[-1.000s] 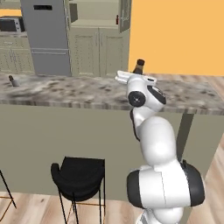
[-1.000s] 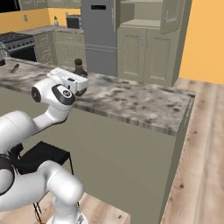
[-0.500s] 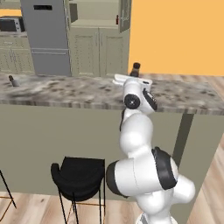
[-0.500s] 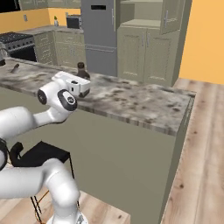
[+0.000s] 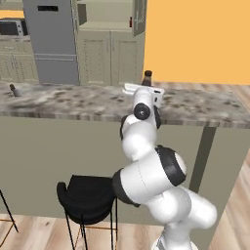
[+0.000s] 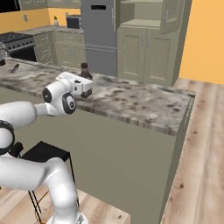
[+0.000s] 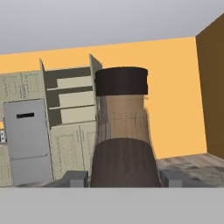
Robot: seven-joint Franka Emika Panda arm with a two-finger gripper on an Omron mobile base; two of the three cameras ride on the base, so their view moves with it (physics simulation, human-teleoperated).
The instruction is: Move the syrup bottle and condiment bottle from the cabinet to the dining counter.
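The syrup bottle [image 7: 122, 131], dark brown with a dark cap, stands upright between my fingers [image 7: 72, 178], and my gripper [image 7: 122, 178] is shut on its body. Its neck and cap [image 5: 146, 77] rise behind my white hand [image 5: 145, 93] over the dining counter [image 5: 73, 102]. From the right, the bottle [image 6: 85, 71] sits just above the speckled top [image 6: 140, 105], its base hidden by my gripper [image 6: 87, 89]. The cabinet [image 5: 105, 49] stands open behind the counter. A tiny red bottle [image 5: 131, 22], likely the condiment bottle, stands on its shelf.
A grey fridge [image 5: 51, 44] stands left of the cabinet. A small dark shaker [image 5: 13, 90] sits at the counter's far left. A black stool [image 5: 88, 193] is tucked under the counter beside my base. Wood floor opens to the right [image 6: 201, 153].
My arm has folded and swung round while the hand carried the syrup bottle slightly sideways and lower over the counter top. The grip has not changed.
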